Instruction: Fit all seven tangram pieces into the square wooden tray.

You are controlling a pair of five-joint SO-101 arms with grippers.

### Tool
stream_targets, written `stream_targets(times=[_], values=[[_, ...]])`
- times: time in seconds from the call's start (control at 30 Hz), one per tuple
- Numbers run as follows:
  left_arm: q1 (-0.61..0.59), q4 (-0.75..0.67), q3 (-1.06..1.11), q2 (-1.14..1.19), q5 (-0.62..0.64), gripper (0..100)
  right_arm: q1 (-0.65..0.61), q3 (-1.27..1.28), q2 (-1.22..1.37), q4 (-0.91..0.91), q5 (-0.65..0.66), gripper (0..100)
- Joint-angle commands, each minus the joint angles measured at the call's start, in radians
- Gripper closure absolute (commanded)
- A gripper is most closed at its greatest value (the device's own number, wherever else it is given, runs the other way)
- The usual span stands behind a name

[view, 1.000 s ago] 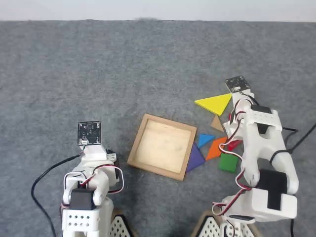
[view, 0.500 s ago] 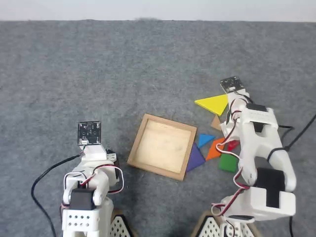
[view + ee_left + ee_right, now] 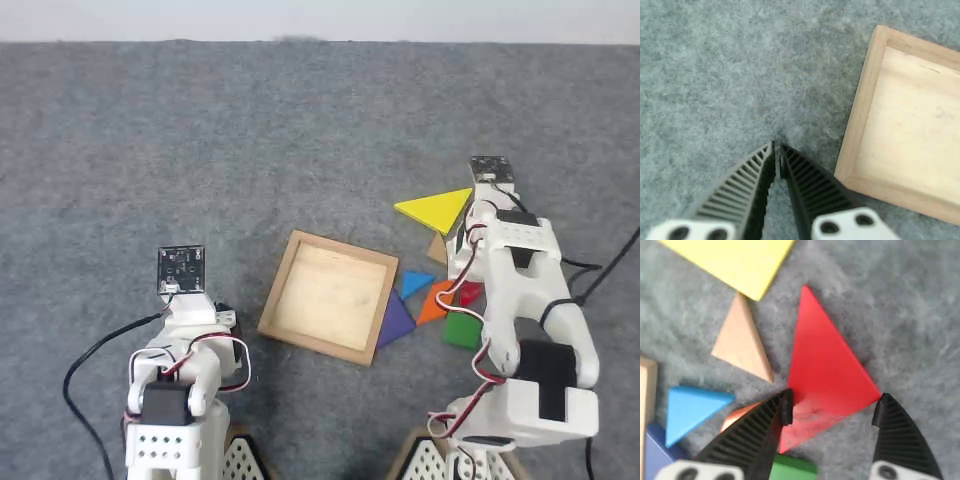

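The square wooden tray [image 3: 278,292] lies empty in the middle of the mat, its rim [image 3: 860,105] beside my left gripper [image 3: 776,148], which is shut over bare mat. To the tray's right lie the pieces: yellow triangle [image 3: 435,210], tan triangle [image 3: 436,248], blue triangle [image 3: 415,283], orange piece [image 3: 435,301], purple triangle [image 3: 395,322], green square [image 3: 462,330]. My right gripper [image 3: 834,407] is open, low over the red triangle [image 3: 827,372], one finger at each side of it. The right arm [image 3: 510,260] hides most of the red piece from above.
Grey mat covers the table, with wide free room behind and left of the tray. In the right wrist view the tan triangle [image 3: 742,342], blue triangle [image 3: 690,407], orange piece [image 3: 740,416] and green square [image 3: 792,471] crowd close to the red one.
The right arm's wrist swung slightly left, then back right, over the pieces. The left arm and all pieces have kept still.
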Motion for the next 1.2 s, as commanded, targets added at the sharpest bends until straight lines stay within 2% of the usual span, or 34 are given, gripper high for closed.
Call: stream_targets(times=[0.0, 0.4, 0.6, 0.83, 1.0, 1.17], values=[[-0.006, 0.002, -0.012, -0.02, -0.011, 99, 0.008, -0.034, 0.028, 0.015, -0.081, 72.4], [-0.006, 0.002, -0.012, -0.02, -0.011, 99, 0.004, -0.074, 0.028, 0.021, -0.077, 73.9], [-0.006, 0.002, -0.012, -0.02, -0.011, 99, 0.008, -0.075, 0.018, 0.016, -0.077, 99.8], [-0.006, 0.002, -0.012, -0.02, -0.011, 99, 0.001, -0.087, -0.041, 0.056, -0.077, 99.1], [-0.006, 0.002, -0.012, -0.02, -0.011, 99, -0.044, -0.097, -0.226, 0.162, -0.089, 99.1], [-0.006, 0.002, -0.012, -0.02, -0.011, 99, -0.125, -0.097, -0.464, 0.262, -0.161, 99.1]])
